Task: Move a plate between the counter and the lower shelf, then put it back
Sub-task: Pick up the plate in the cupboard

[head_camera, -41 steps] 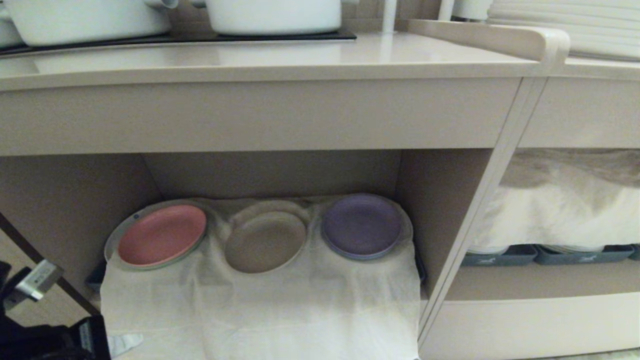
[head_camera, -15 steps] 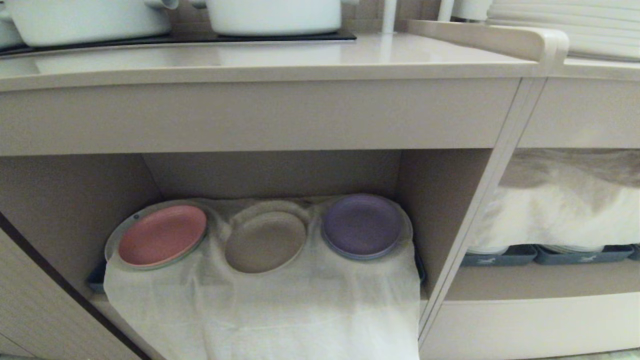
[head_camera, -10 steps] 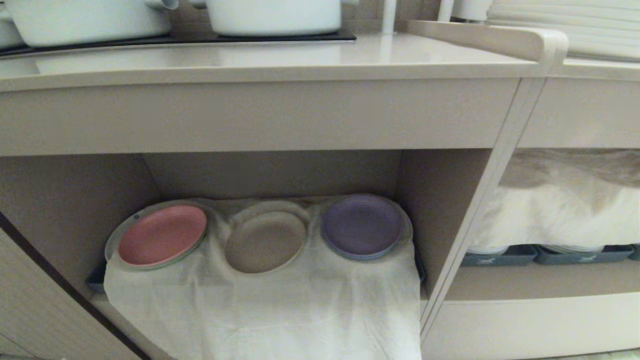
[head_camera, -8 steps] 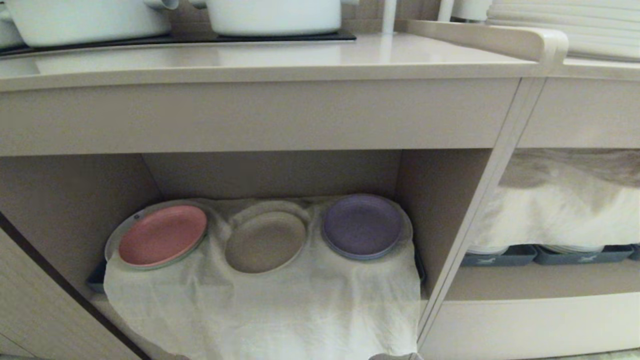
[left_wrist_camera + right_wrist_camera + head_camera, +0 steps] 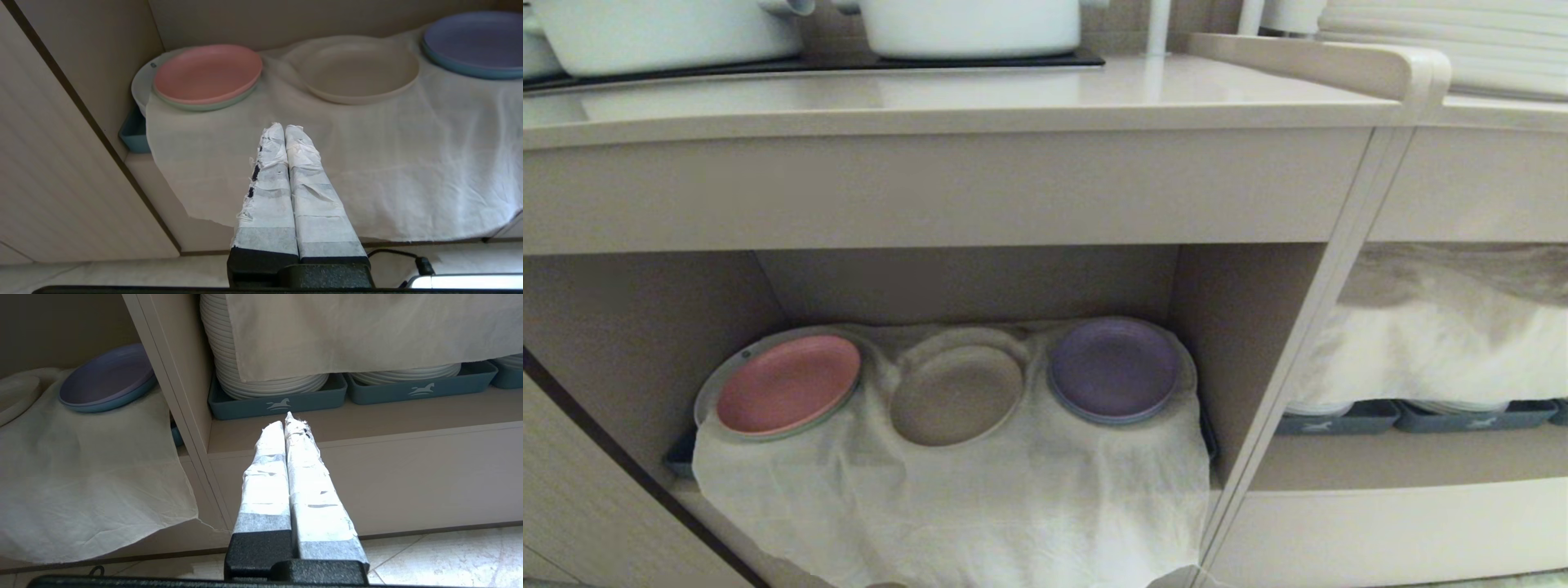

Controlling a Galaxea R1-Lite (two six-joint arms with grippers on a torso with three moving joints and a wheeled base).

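Resting on the lower shelf — the plate

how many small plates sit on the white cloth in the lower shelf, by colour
small round matte pink plate: 1
small round matte cream-beige plate: 1
small round matte purple plate: 1
total: 3, side by side on the white cloth

A matte cream-beige plate sits between a pink plate and a purple plate on plain white cloth. Blue-grey trays bear a white horse motif.
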